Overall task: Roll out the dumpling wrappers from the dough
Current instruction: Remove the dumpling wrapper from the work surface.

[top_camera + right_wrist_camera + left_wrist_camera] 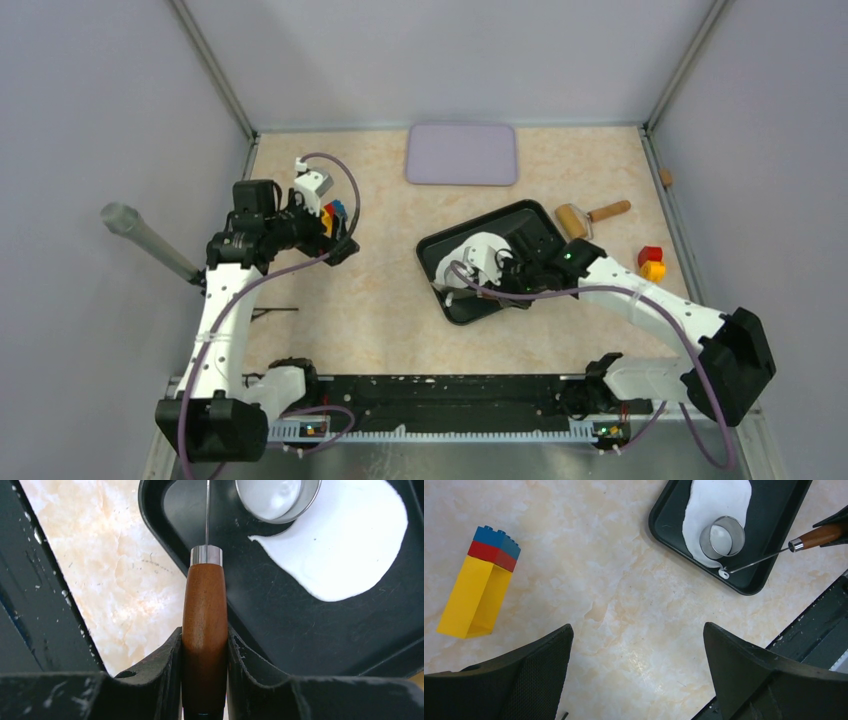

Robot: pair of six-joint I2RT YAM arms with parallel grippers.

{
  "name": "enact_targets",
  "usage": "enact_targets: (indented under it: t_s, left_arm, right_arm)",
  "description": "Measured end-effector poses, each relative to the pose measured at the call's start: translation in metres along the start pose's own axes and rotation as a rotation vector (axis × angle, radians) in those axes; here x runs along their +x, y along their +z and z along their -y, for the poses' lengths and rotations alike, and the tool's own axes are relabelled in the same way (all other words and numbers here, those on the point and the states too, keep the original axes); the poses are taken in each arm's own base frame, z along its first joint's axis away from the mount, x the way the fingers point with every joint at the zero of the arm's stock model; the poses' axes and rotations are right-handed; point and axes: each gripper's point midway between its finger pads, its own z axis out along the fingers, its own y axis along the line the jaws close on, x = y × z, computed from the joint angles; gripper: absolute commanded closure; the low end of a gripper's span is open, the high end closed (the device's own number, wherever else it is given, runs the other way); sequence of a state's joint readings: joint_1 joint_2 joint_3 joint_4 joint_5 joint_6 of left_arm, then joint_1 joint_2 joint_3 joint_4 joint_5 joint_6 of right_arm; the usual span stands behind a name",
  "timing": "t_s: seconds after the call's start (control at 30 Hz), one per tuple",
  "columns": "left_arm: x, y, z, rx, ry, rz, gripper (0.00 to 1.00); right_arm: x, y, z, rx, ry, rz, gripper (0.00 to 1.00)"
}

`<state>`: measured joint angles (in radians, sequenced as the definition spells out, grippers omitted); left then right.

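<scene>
The black tray [436, 262] sits on the table [380, 300], and everything else is placed from it. Inside the tray lies the dough [719, 507] — a flat, irregular white sheet spread over the tray floor, its edge uneven. A metal ring cutter [722, 537] stands upright on the sheet near one edge, with white dough showing inside the ring.

The right gripper [205, 635] reaches over the tray's near side, its jaws closed partway on the wooden handle of a thin wire tool [205, 605], one finger pressed against each side. The tool's wire runs out low across the tray floor, and in the left wrist view its tip meets a small white bit at the edge of the dough, just beside the ring.

The left gripper [638, 630] is well to the left of the tray, above bare table, its jaws spread wide and holding nothing. Near it — farther still from the tray — lies a block stack [476, 595], yellow with red and blue on top. A rolling pin [590, 217] lies just beyond the tray's far right corner, and a lilac mat [461, 153] lies beyond the tray near the back wall.
</scene>
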<state>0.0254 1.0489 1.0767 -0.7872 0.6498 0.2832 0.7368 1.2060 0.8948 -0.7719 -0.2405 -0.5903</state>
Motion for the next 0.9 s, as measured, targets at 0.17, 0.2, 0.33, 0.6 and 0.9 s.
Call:
enact_targets:
  t_s: [0.17, 0.2, 0.33, 0.6, 0.9]
  left_arm:
    - [0.001, -0.001, 0.003, 0.012, 0.001, 0.006, 0.01]
    - [0.0, -0.001, 0.003, 0.013, 0.001, 0.007, 0.01]
    - [0.0, -0.001, 0.005, 0.019, 0.003, 0.012, 0.01]
    - [-0.011, 0.014, -0.009, 0.015, -0.007, 0.038, 0.01]
    - [-0.023, 0.126, -0.021, 0.118, -0.061, -0.079, 0.01]
  right_arm:
    - [-0.006, 0.007, 0.005, 0.021, 0.01, 0.031, 1.0]
    - [-0.005, 0.009, 0.005, 0.024, 0.014, 0.035, 1.0]
    - [-0.005, 0.015, 0.004, 0.029, 0.016, 0.036, 1.0]
    - [-0.009, -0.005, -0.002, 0.027, 0.015, 0.051, 1.0]
    - [-0.009, -0.014, -0.009, 0.017, -0.011, 0.072, 1.0]
